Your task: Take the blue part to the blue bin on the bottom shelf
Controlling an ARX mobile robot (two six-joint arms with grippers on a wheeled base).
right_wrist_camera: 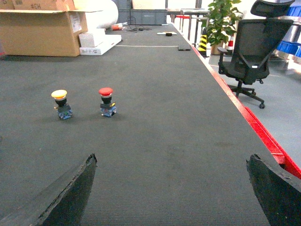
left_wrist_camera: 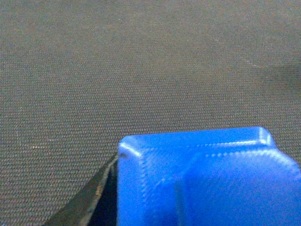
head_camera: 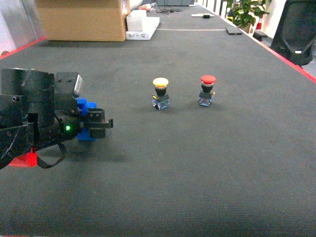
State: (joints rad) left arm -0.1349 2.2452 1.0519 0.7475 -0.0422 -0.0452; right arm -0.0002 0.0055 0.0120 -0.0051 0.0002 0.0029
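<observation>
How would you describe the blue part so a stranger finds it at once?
Look at the dark mat, at its left side, where the left gripper reaches in. The blue part sits at its jaws: a small boxy block, without the round cap of the yellow push button or the red one.

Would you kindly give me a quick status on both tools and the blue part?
Left tool at the blue part, grip unconfirmed. Right tool open, holding nothing. Yellow button and red button stand apart, well clear. Blue bins in view beyond the mat.

Three cameras are looking at one dark mat (head_camera: 197,163).
The head view is looking down from above; the left wrist view is sitting very close; the right one is facing forward, sharing both push buttons (right_wrist_camera: 107,101).
</observation>
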